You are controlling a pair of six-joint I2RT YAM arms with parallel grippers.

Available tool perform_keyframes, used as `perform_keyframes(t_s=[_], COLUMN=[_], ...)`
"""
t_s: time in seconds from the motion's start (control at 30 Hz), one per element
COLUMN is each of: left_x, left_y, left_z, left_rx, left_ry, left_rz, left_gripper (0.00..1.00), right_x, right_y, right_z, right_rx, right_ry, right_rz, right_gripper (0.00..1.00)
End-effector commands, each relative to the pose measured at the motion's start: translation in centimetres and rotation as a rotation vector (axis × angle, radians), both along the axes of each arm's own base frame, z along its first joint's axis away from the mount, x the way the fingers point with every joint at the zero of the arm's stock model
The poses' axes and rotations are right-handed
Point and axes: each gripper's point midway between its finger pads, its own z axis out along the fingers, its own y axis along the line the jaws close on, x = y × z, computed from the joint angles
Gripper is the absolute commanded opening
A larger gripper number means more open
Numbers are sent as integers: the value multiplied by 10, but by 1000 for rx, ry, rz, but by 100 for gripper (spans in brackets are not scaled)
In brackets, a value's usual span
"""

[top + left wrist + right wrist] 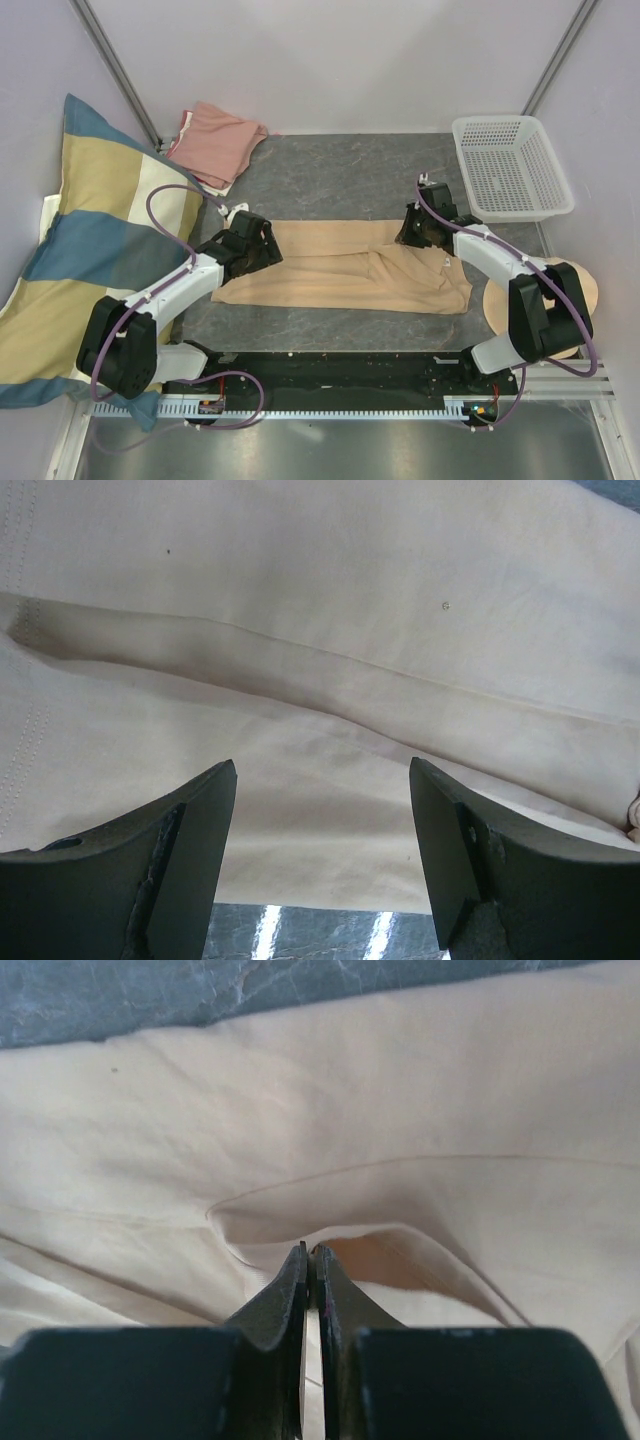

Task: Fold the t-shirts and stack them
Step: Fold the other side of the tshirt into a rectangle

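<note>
The tan t-shirt (340,268) is lying across the middle of the tabletop (330,180). The left gripper (268,243), jaws spread, is hovering over its left end. The right gripper (410,232), jaws pressed together, is pinching a fold at its upper right. The pink t-shirt (215,140) is lying upper left.

You get bright, even light with soft shadows. The tan t-shirt shows pale between the dark, blurry fingers (190,860) of your left gripper (320,768).

We count two t-shirts, one tan t-shirt (330,272) and one pink t-shirt (215,140), one striped pillow (90,250), one white basket (510,165), one round beige disc (497,303)
</note>
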Motion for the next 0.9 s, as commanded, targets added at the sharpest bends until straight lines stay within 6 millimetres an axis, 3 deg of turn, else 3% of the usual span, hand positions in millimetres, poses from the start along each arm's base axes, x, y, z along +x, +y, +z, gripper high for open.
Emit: perform_keyframes(t_s=[0.0, 0.37, 0.6, 0.7, 0.87], left_x=[0, -2, -1, -1, -3], left_y=[-6, -5, -5, -5, -4], left_z=[6, 5, 5, 5, 3], left_rx=[-43, -44, -47, -46, -43], left_ry=[-19, -17, -16, -17, -12], left_rz=[15, 15, 17, 18, 19], left_gripper=[78, 78, 78, 78, 78], right_x=[-23, -61, -72, -75, -81], right_y=[0, 26, 52, 64, 82], right_z=[-6, -17, -17, -18, -18], right_rx=[-14, -4, 11, 11, 16], right_ry=[48, 103, 115, 122, 131], right_rz=[1, 64, 115, 144, 178], right_gripper=[11, 13, 16, 22, 43])
